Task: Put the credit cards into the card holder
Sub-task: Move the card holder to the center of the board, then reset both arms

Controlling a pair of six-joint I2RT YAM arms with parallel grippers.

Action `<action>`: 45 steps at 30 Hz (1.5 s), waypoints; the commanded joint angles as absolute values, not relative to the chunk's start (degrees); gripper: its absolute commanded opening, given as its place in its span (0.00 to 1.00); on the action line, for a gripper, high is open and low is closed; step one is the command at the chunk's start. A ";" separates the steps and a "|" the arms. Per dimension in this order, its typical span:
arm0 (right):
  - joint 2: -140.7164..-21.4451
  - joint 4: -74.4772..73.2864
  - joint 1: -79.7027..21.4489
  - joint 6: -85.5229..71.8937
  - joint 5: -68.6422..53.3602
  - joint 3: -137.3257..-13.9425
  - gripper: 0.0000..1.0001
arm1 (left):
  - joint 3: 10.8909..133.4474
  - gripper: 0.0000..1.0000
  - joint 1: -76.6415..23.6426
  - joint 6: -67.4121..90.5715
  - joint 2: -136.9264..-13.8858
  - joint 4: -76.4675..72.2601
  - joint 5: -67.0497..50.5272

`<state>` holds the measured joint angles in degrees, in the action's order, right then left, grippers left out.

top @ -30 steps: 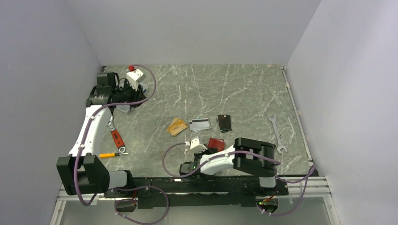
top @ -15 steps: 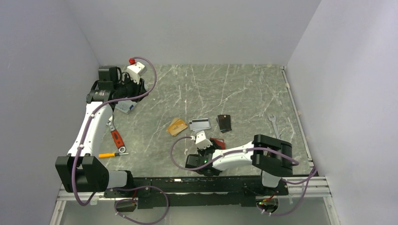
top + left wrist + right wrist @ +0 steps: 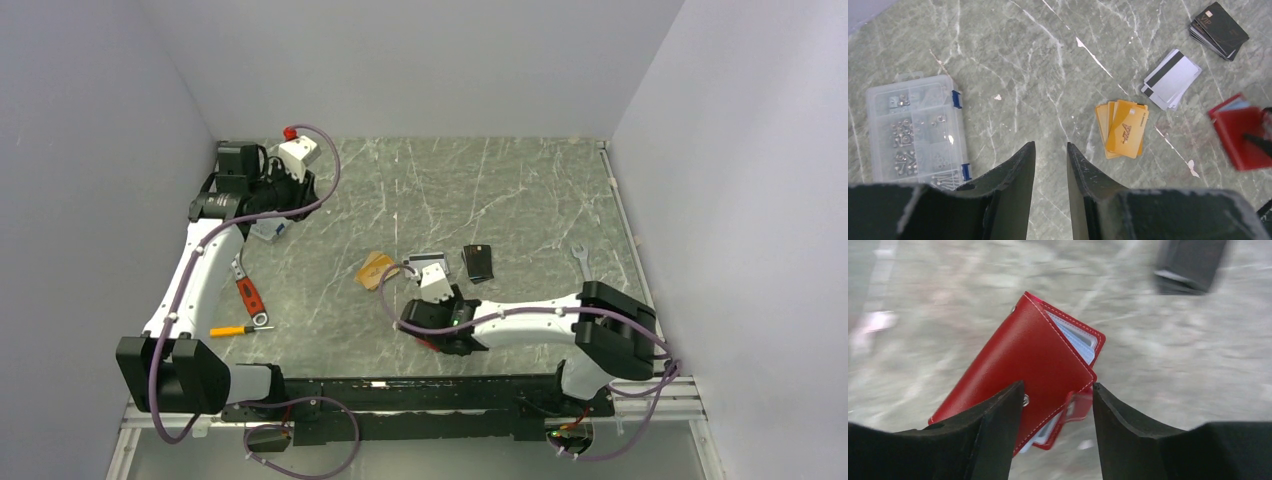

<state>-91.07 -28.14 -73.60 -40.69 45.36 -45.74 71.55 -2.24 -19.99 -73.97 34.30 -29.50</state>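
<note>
Right gripper (image 3: 1057,397) holding red card holder (image 3: 1023,362), gold cards (image 3: 1123,127) nearby

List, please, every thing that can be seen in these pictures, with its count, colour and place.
gold cards: small fanned stack, gold-orange, table centre
silver cards: small stack, silver-white with black stripe, right of the gold cards
black cards: small stack, black, further right
card holder: one, red, held in the right gripper
parts box: one, clear with blue latches, far left of the table
adjustable wrench: one, red handle, left side
screwdriver: one, yellow handle, near left
spanner: one, silver, right side
left gripper: jaws slightly apart, empty, above the table
right gripper: holding the card holder
</note>
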 commanded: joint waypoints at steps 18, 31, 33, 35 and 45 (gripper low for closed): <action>-65.50 -28.69 -24.13 -27.48 6.90 -59.23 1.00 | 71.77 0.59 -5.44 -15.97 -77.12 34.72 -36.36; -66.12 8.99 -2.89 -20.29 30.59 -33.91 0.97 | 64.80 0.68 9.89 -11.34 -82.14 21.54 -34.16; -66.85 14.59 -2.76 -18.70 33.75 -30.62 0.96 | 63.56 0.68 10.63 -10.73 -83.55 19.60 -32.97; -67.91 18.43 -2.78 -17.90 35.35 -28.46 0.95 | 62.52 0.67 11.31 -9.92 -84.97 17.53 -32.05; -74.77 34.98 -2.79 -14.93 38.00 -21.86 0.94 | 51.31 0.66 12.28 -9.20 -86.62 0.67 -27.30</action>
<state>-73.01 22.92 -2.87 -17.23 34.79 -23.68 55.27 12.14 -9.96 -86.78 11.35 -30.11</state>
